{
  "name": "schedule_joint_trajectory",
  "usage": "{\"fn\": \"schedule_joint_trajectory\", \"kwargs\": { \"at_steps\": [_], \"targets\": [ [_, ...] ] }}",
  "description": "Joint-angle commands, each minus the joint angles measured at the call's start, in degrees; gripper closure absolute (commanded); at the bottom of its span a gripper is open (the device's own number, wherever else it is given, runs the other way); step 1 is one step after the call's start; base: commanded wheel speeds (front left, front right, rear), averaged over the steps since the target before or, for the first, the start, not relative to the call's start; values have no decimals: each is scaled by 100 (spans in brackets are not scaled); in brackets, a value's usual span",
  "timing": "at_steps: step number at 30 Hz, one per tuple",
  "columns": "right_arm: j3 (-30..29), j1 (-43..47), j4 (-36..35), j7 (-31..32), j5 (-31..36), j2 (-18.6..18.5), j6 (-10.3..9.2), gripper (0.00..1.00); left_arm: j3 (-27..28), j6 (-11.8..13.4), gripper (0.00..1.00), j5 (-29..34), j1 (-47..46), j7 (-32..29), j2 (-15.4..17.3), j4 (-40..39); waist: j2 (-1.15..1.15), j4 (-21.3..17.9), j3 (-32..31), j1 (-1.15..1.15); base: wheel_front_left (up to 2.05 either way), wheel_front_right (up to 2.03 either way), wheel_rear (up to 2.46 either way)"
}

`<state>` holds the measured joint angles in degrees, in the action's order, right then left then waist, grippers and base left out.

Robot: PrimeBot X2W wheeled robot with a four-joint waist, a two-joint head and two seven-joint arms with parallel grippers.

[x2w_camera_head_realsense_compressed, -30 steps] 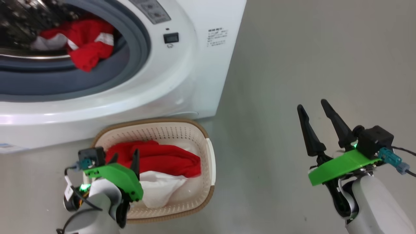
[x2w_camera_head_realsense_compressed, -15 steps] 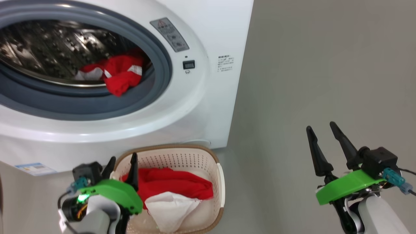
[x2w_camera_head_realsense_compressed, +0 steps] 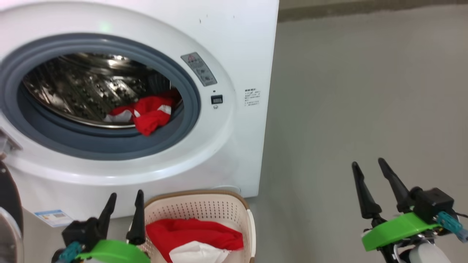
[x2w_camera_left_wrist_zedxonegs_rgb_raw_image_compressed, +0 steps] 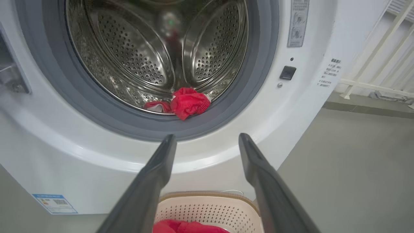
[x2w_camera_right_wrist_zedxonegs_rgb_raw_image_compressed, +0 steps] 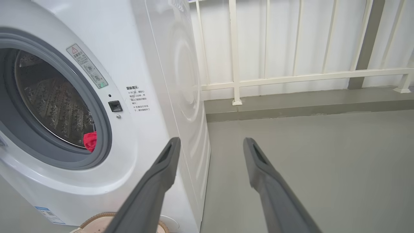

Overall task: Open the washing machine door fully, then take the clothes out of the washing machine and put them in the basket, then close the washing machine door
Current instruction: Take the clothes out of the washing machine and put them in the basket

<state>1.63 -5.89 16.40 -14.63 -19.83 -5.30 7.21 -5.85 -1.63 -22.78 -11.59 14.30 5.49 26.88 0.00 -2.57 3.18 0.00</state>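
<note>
Facing a glossy white washer (x2w_camera_head_realsense_compressed: 234, 44), boxy, with a round mouth lined by a matte grey rubber ring (x2w_camera_head_realsense_compressed: 91, 146). Looking past it into a drum (x2w_camera_head_realsense_compressed: 80, 87) of shiny steel, dimpled and perforated. Finding red clothes (x2w_camera_head_realsense_compressed: 150, 115) with white stripes crumpled at the drum's front lip, toward the right, soft and drooping over the edge. Catching a door (x2w_camera_head_realsense_compressed: 7, 190) with a dark glossy rim at the far left edge. Seeing a cream perforated plastic basket (x2w_camera_head_realsense_compressed: 197, 193) on the smooth grey floor (x2w_camera_head_realsense_compressed: 347, 91) just before the washer, rounded and brown-rimmed, holding a heap (x2w_camera_head_realsense_compressed: 193, 233) of red cloth over a white fold.

Holding the left gripper (x2w_camera_head_realsense_compressed: 126, 193) wide and empty just left of the basket's rim, tapering dark fingers pointing at the washer. Holding the right gripper (x2w_camera_head_realsense_compressed: 368, 162) wide and empty over bare floor, well right of the washer.

Looking higher than a second ago – taking in the whole mouth, with the basket pushed to the bottom edge. Showing the left gripper beside the basket, no longer over the heap. Finding clothes and heap lying as before.

Reading little: a grey warning sticker (x2w_camera_head_realsense_compressed: 199, 69) with a red triangle, a small black square (x2w_camera_head_realsense_compressed: 216, 99) below it, a block of print (x2w_camera_head_realsense_compressed: 252, 96) too fine to make out, a blue sticker (x2w_camera_head_realsense_compressed: 53, 217) low on the left.
</note>
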Motion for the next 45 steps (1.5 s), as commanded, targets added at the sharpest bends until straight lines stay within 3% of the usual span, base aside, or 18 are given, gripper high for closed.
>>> {"fn": "schedule_joint_trajectory", "kwargs": {
  "at_steps": [1,8,14,26,45],
  "targets": [
    [46,4,-196,-37,86,-44,28,0,243,-46,0,87,54,69,147,-295,0,-2,-237,0,0,0,0],
    [-125,266,-501,-37,176,-32,28,0,594,-63,0,454,713,70,33,-1484,0,-22,-397,0,0,0,0],
    [-268,545,-764,-37,200,-39,28,0,884,-142,0,584,1202,70,-111,-2041,0,-13,-492,0,0,0,0],
    [-185,740,-761,-37,174,-8,28,0,912,-91,0,1017,1435,70,-198,-2088,0,-16,-535,0,0,0,0],
    [-181,737,-689,-37,194,-43,28,0,839,-67,0,1053,1460,70,-251,-2131,0,-12,-520,0,0,0,0]
  ]
}}
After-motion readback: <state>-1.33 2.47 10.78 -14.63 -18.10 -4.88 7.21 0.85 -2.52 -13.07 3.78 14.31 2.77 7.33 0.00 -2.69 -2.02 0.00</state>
